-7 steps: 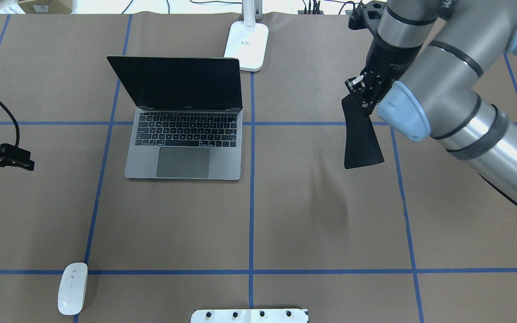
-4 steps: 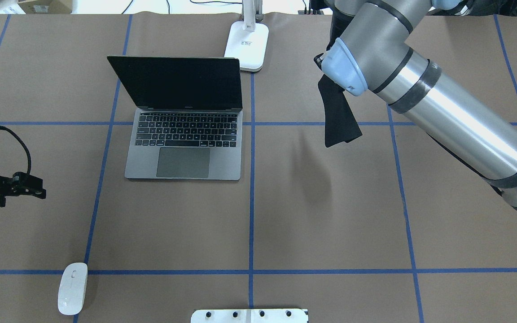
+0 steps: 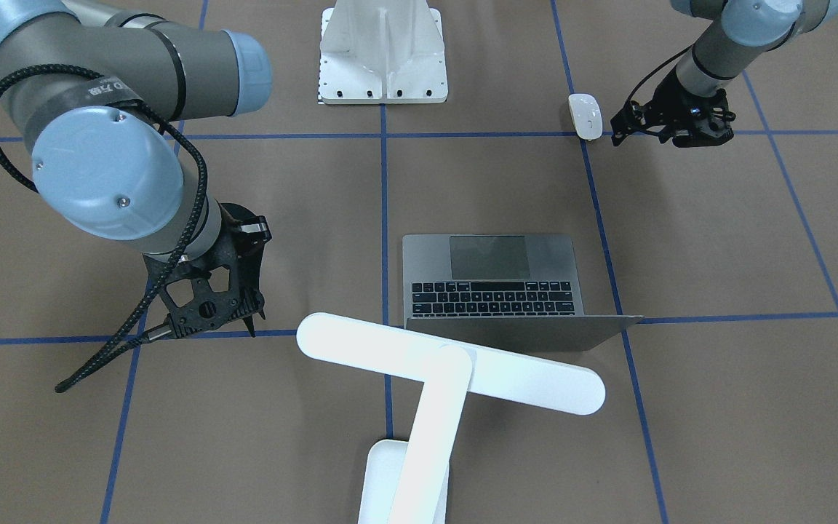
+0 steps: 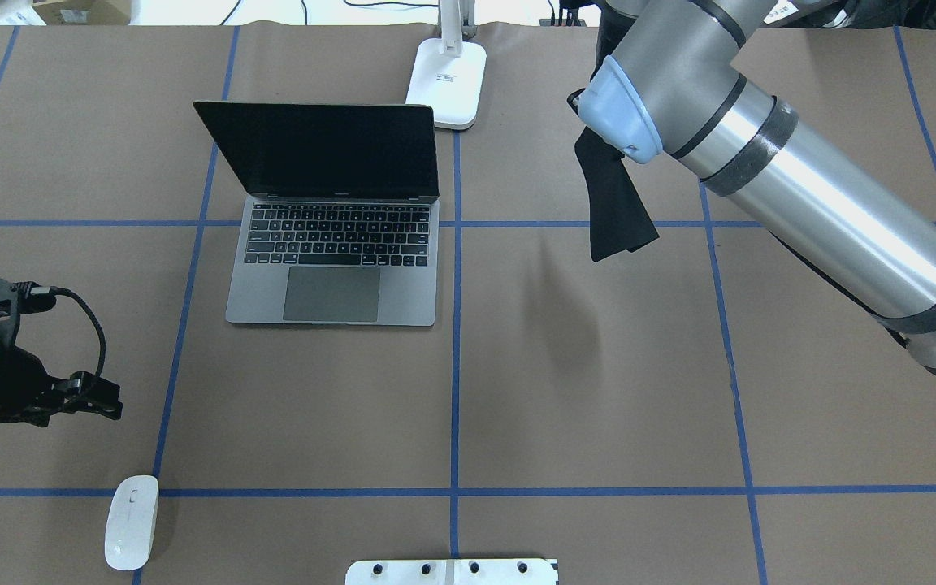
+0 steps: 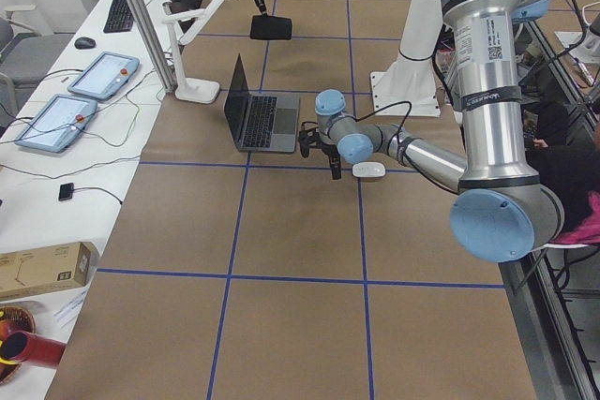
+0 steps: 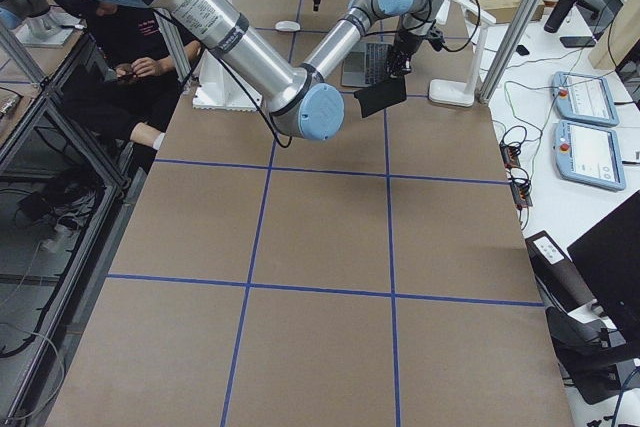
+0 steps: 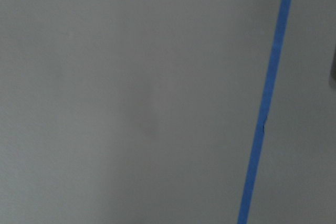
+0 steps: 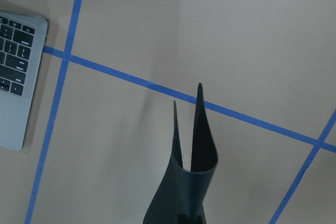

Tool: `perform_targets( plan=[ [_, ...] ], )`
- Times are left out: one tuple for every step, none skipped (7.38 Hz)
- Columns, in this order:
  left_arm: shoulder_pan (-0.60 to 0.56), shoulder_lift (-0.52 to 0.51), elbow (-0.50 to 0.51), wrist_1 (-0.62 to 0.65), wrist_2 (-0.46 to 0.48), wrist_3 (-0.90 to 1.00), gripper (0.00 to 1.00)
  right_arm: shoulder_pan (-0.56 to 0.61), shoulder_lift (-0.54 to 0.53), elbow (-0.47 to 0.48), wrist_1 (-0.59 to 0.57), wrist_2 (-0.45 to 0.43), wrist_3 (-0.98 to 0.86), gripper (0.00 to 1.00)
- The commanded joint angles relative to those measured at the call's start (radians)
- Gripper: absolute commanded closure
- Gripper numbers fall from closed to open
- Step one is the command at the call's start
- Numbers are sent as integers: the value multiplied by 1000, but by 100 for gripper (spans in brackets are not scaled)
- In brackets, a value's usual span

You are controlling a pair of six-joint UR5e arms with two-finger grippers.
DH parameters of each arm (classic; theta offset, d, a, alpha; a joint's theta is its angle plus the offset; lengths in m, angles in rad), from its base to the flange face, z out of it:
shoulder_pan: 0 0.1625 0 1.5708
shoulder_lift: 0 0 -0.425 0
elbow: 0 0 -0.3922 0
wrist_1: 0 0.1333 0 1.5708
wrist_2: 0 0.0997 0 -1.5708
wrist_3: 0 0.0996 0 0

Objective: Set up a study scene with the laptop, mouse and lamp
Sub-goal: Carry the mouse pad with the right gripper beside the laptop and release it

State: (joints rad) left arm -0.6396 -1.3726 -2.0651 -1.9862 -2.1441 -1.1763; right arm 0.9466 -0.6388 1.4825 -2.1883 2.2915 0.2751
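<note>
Lighting bright and even, from overhead; colours flat. Desk (image 4: 517,406) shows only a soft smudge of shadow under the hanging mouse pad (image 4: 614,203). Lamp (image 3: 448,364) head blown out to pure white in the front view, no surface detail. Strip past the desk's far edge clipped white in overhead. Left wrist view dim, grey, out of focus; tape line (image 7: 265,108) soft-edged. Right wrist view sharp.
</note>
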Motion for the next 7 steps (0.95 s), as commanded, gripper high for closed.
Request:
perform_targets(
  plan=[
    [53, 0, -7, 0, 3, 1, 1, 4, -2, 80, -92, -1, 1, 86],
    [72, -2, -7, 0, 4, 1, 1, 4, -13, 96, -97, -1, 1, 60],
    [92, -2, -10, 0, 4, 1, 1, 3, -9, 96, -94, -1, -2, 1],
    [107, 0, -15, 0, 4, -3, 1, 3, -13, 102, -93, -3, -2, 0],
    [126, -2, -13, 1, 7, -5, 1, 3, -15, 104, -90, -3, -4, 0],
    [150, -2, -9, 3, 10, -5, 1, 1, -21, 102, -73, -3, -4, 0],
    [178, -2, 2, 3, 10, -3, 1, 1, -42, 104, -27, -3, -7, 0]
  ],
)
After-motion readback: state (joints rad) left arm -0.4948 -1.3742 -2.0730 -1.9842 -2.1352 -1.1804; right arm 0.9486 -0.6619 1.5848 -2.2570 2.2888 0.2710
